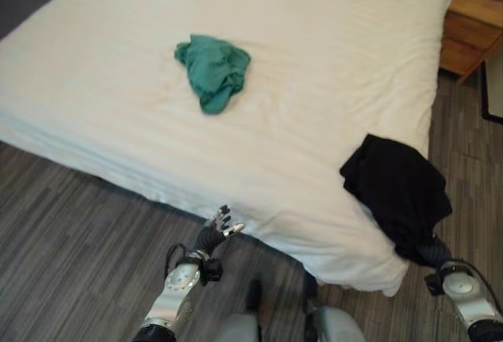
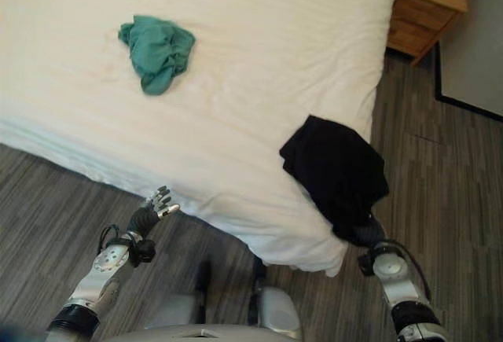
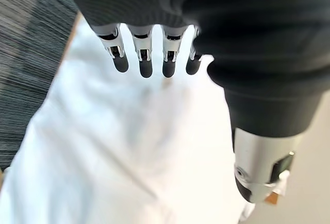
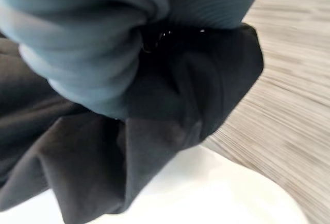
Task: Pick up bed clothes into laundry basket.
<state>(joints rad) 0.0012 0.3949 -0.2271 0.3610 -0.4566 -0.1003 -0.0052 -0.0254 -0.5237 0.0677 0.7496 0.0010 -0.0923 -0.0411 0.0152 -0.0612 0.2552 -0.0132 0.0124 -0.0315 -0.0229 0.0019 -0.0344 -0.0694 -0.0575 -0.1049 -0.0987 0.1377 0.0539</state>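
With the right hand buried in the black garment at the bed corner, fingers unreadable, and the left hand spread empty, a loose hold could drop it.

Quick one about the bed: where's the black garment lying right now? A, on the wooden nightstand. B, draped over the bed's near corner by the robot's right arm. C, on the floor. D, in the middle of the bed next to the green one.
B: the black garment hangs over the near corner of the bed, just above the right hand, well apart from the green garment lying mid-bed.
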